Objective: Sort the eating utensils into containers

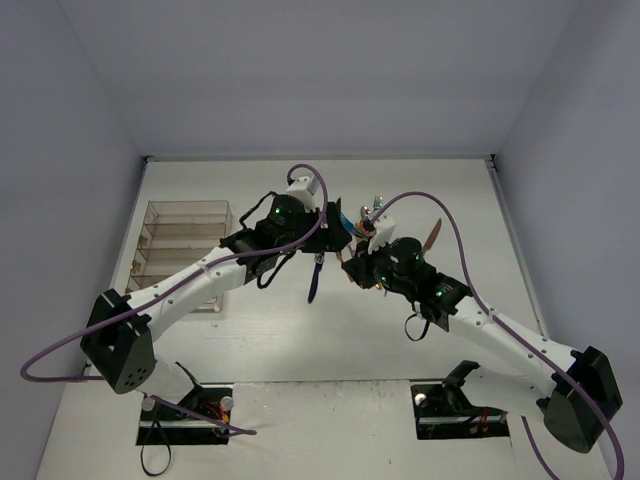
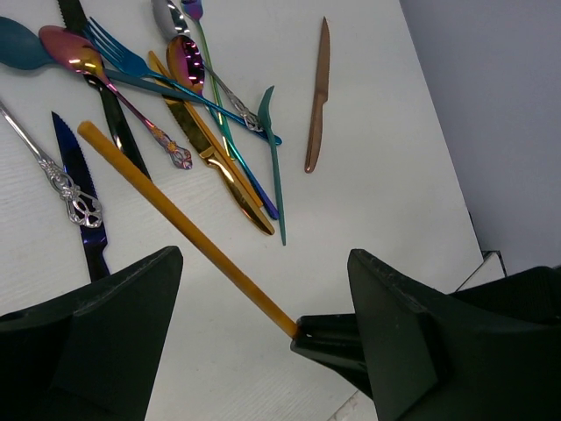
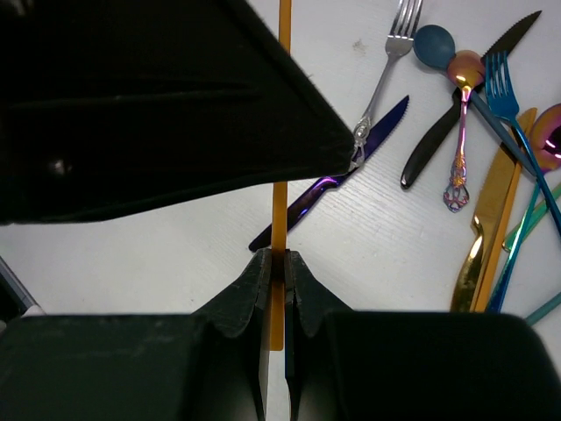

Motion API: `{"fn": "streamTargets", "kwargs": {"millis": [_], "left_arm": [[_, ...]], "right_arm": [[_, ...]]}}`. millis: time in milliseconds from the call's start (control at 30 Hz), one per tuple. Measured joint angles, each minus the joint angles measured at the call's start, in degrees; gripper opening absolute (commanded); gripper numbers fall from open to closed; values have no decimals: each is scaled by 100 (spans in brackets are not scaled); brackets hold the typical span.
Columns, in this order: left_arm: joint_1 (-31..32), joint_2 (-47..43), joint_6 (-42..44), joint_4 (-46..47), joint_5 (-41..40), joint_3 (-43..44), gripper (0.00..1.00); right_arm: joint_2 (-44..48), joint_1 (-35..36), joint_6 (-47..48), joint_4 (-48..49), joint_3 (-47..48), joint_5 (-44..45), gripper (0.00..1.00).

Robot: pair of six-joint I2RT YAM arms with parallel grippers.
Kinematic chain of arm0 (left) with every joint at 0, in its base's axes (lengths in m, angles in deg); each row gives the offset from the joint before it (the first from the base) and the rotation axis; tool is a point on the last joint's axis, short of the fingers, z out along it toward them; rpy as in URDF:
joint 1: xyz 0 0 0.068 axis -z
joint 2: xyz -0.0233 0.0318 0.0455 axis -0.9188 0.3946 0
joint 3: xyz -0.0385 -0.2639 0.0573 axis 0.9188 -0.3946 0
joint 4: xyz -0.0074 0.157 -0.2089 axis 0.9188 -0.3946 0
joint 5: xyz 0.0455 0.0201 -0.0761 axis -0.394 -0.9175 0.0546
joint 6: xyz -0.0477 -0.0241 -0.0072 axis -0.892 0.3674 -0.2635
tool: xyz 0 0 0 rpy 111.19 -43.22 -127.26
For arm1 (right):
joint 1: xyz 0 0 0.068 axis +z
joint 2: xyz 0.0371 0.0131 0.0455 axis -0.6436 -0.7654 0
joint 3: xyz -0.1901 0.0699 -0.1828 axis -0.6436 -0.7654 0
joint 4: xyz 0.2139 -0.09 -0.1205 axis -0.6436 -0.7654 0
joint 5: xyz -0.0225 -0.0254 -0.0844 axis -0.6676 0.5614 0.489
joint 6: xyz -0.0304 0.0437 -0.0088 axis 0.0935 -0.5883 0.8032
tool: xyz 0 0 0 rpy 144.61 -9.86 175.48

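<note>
My right gripper (image 3: 279, 263) is shut on a gold chopstick (image 3: 280, 206) near its end and holds it above the table. The chopstick (image 2: 175, 219) passes between the spread fingers of my left gripper (image 2: 263, 338), which is open and not touching it. In the top view the two grippers meet mid-table, the left gripper (image 1: 335, 225) just above the right gripper (image 1: 358, 266). Loose utensils lie beyond: a copper knife (image 2: 317, 96), blue fork (image 2: 123, 60), gold knife (image 2: 219, 162), teal fork (image 2: 273, 158), pink spoon (image 2: 70, 53) and purple knife (image 3: 351, 158). The clear tray (image 1: 160, 215) sits far left.
The left arm crosses over the tray's near right corner. A silver fork (image 3: 390, 61) and a black knife (image 3: 465, 105) lie in the pile. White walls close the table at the back and sides. A purple cable loops over each arm.
</note>
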Motion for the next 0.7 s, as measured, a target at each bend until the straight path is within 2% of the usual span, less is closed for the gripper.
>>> {"fn": "streamTargets", "kwargs": {"millis": [33,100,233,333,433,533,600,700], "left_arm": [[0,1,-31,6,-28,0,71],[0,5,-106,21,-57,0,63],[0,38,-234,91,-68,0,26],[0,66,-354,115,-85,0,7],[0,75,-480,131,-107,-2,0],[6,73,-540,143,-154,-8,0],[7,61,-590,178,-227,-84,0],[7,0,-657,176,-367,-275,0]], "right_arm": [[0,14,-1,20,0,-27,0],[-1,52,-5,80,0,-56,0],[-20,93,-11,183,-2,-85,0],[-46,120,-24,228,0,-79,3],[-83,136,-33,277,-2,-76,10],[-138,162,-44,318,-2,-64,25],[-171,162,-47,356,-1,-50,42],[-210,170,-56,411,-2,-22,56]]}}
